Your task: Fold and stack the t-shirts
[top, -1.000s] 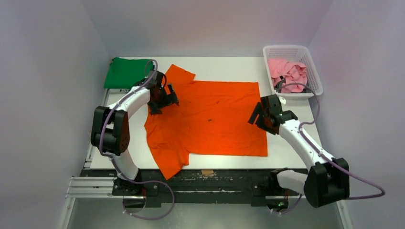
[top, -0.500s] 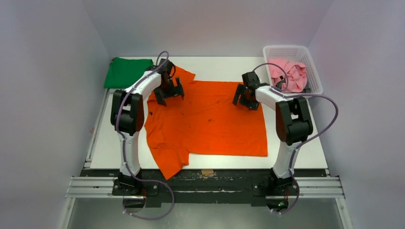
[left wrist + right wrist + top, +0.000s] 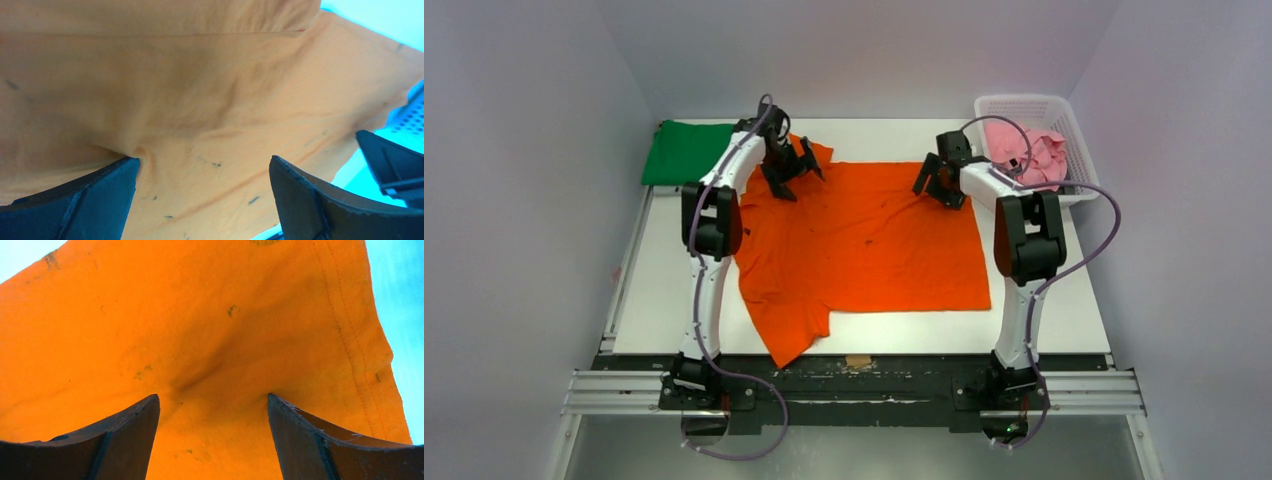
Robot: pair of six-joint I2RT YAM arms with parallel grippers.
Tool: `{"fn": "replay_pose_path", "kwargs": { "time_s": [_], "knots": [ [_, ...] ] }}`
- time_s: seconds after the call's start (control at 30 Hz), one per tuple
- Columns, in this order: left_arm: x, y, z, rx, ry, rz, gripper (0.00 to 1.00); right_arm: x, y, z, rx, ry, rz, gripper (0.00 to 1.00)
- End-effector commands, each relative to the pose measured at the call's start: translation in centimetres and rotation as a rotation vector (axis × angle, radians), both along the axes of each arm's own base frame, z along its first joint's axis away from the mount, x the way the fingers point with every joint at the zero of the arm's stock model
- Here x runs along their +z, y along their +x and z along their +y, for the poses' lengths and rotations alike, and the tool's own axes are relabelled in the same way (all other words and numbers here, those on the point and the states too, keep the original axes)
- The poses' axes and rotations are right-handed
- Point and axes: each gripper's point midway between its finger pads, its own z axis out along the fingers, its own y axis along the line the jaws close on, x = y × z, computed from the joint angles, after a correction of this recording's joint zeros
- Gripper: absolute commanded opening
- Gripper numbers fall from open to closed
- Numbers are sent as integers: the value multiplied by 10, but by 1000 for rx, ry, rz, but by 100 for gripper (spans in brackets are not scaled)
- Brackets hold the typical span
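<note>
Top external view: the left end effector [image 3: 796,165] is down at about eleven o'clock of the orange t-shirt [image 3: 864,240], over the far sleeve, with its jaws spread wide and nothing pinched between them; the right end effector [image 3: 936,185] is down at about one o'clock of the same shirt, on the far hem corner, also spread apart. From the left wrist camera the two dark fingers [image 3: 75,200] stand well apart with orange cloth lying flat between them, and a small pucker shows right at the tip of the left-hand one; from the right wrist camera the picture is much the same, the tips resting on the cloth, a shallow crease running between them and the stitched hem off to three o'clock. Both arms reach far out from their bases at six o'clock, elbows raised over the shirt's two sides.

The orange t-shirt lies spread open across the middle of the white worktop [image 3: 664,270], mostly flat; its near sleeve points to seven o'clock and reaches the near edge. The green t-shirt [image 3: 686,152] lies flat in the ten o'clock corner, just beside the left arm's wrist and apart from the orange one. The pink t-shirt [image 3: 1029,155] is crumpled inside the white basket [image 3: 1024,101] at the two o'clock corner; the right arm's cable loops over it.
</note>
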Motion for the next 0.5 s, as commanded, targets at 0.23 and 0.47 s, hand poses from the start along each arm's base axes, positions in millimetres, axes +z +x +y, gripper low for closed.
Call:
{"fn": "replay_pose_path", "kwargs": {
  "time_s": [0.23, 0.47],
  "knots": [
    [7, 102, -29, 146, -383, -172, 100, -13, 31, -16, -2, 41, 17, 78],
    [94, 98, -11, 103, -317, -360, 100, 60, 37, -14, 78, 24, -117, 80]
  ]
}}
